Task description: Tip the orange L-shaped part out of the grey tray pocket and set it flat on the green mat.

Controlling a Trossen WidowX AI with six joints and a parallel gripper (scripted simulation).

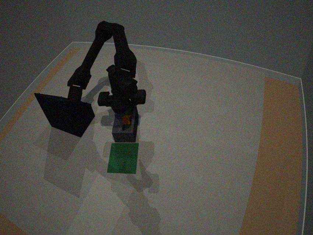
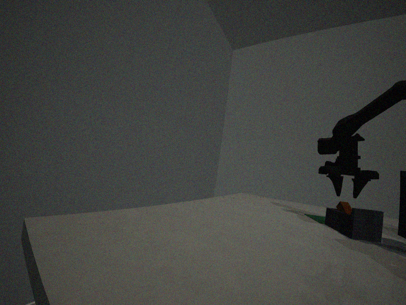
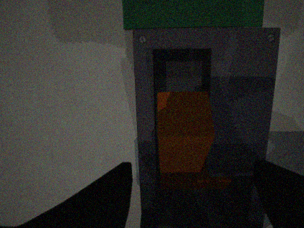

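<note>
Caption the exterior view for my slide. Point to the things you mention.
Open gripper (image 2: 347, 197) above the orange part (image 2: 344, 207), its raised end poking out of the tray (image 2: 367, 224).

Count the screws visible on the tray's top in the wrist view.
2: one at its far left corner, one at its far right. Others may be hidden.
</note>
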